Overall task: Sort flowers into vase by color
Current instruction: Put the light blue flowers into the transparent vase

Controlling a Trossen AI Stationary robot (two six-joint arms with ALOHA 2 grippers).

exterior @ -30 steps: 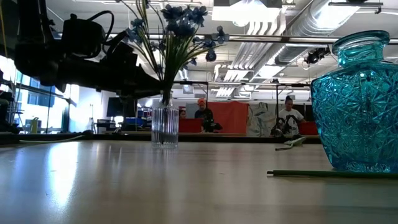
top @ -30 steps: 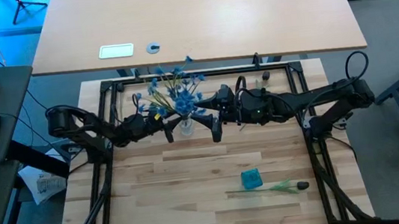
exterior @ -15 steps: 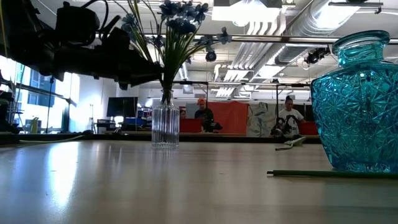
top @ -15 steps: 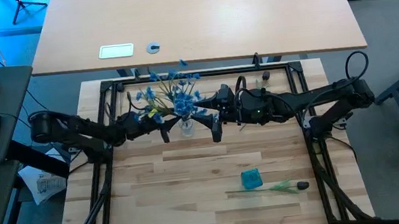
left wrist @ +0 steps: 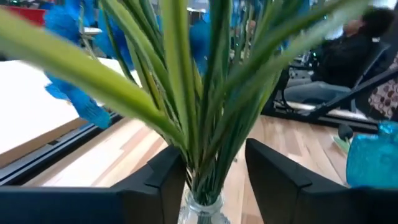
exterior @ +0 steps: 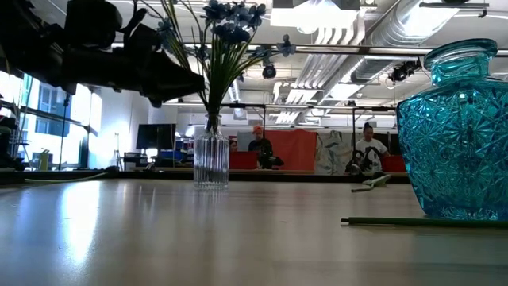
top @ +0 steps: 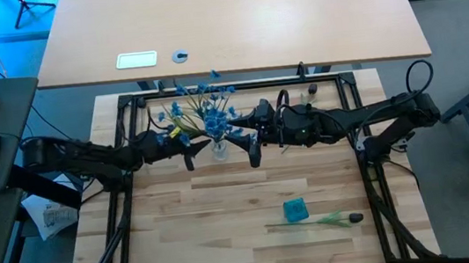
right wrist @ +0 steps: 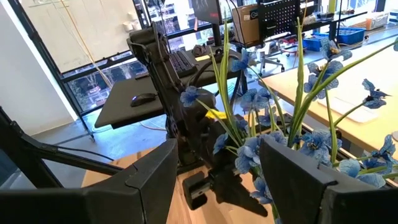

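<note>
Both arms reach level toward the clear vase (top: 218, 148). Left gripper (left wrist: 214, 171) open, empty, blue flowers (left wrist: 205, 93) between its fingers. Right gripper (right wrist: 214, 180) open, empty, beside them.

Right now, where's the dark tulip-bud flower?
In the high view the dark-budded flower with its thin green stalk lies flat on the wooden tabletop, on the right arm's side, just beside the small turquoise glass vase.
</note>
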